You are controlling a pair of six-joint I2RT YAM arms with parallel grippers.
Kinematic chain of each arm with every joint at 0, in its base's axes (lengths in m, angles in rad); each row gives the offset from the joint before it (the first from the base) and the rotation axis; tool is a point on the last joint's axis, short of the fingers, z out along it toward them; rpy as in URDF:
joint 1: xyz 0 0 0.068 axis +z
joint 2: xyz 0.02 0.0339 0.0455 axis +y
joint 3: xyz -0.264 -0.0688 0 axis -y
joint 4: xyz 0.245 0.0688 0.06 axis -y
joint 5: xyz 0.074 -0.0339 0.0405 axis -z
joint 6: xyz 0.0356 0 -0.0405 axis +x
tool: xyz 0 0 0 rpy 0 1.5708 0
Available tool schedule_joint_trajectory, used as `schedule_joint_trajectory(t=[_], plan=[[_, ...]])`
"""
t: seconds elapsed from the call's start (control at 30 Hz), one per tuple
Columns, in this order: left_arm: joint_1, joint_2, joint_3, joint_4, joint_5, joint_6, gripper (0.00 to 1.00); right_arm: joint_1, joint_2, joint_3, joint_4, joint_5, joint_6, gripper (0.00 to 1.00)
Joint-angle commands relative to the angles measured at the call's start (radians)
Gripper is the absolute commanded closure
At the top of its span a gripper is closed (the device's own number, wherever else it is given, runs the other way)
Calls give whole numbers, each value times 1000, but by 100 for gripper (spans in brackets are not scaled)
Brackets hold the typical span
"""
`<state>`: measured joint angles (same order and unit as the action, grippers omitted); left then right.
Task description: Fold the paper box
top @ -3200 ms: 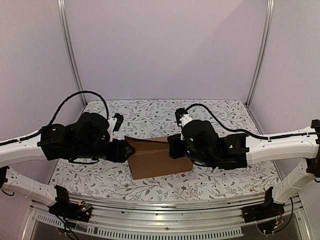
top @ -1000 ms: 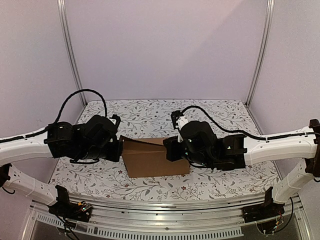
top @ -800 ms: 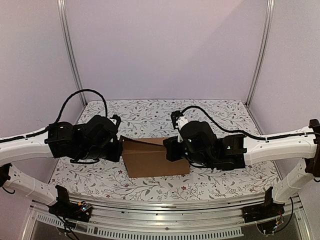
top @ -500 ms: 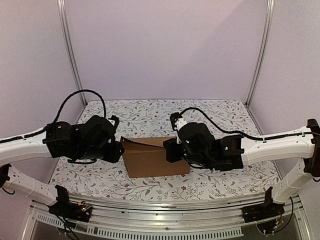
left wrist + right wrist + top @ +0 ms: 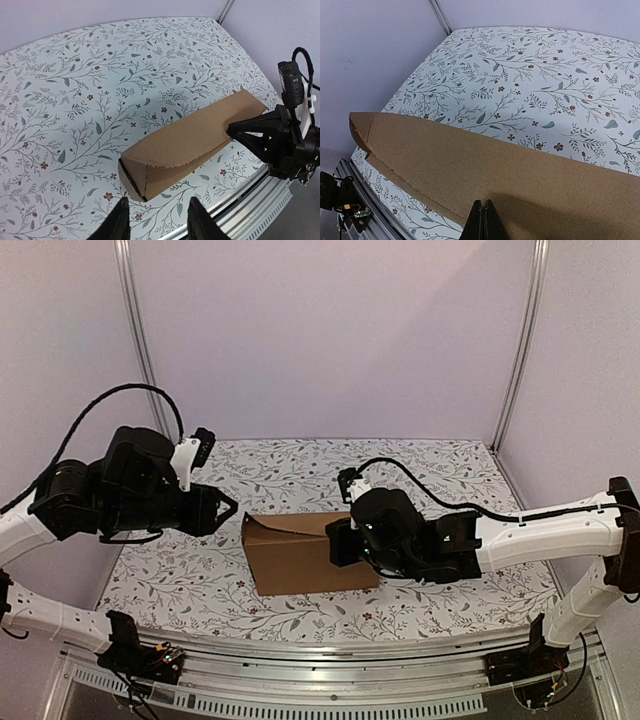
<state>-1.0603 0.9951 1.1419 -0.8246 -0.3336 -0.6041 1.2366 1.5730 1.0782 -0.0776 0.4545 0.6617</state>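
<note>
Just ahead of the left tool lies the paper box, flat on the floral counter. Its nearest end is turned toward that tool's tips and stands apart from them. The left tool's two fingers are spread with nothing between them, and the tool hangs above the counter, off the box's left end.

At the box's far end from that tool, the right tool is closed to a point, its tip against the box's long side near the top edge. From the right wrist, the closed tips rest on the brown cardboard. Beyond them the top panel runs away to a corner that lifts a little off the layer beneath, leaving a narrow gap.

From above, the box sits between the two tools, with the right tool at its right end. Its upper panel slopes, and its left corner is raised.
</note>
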Motion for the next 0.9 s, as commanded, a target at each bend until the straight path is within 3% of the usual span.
schedule_joint_trajectory(t=[0.0, 0.27, 0.53, 0.73, 0.87], plan=[[87, 56, 1, 50, 40, 72, 71, -17, 85, -66, -268, -33, 7, 100], [231, 139, -18, 200, 215, 113, 85, -17, 82, -69, -263, -40, 7, 100], [289, 160, -74, 268, 361, 97, 88, -16, 84, -68, -258, -43, 5, 100], [291, 168, -216, 278, 448, 59, 97, -17, 81, -68, -259, -43, 7, 100], [297, 72, -343, 241, 440, 19, 100, -17, 79, -69, -263, -40, 7, 100]])
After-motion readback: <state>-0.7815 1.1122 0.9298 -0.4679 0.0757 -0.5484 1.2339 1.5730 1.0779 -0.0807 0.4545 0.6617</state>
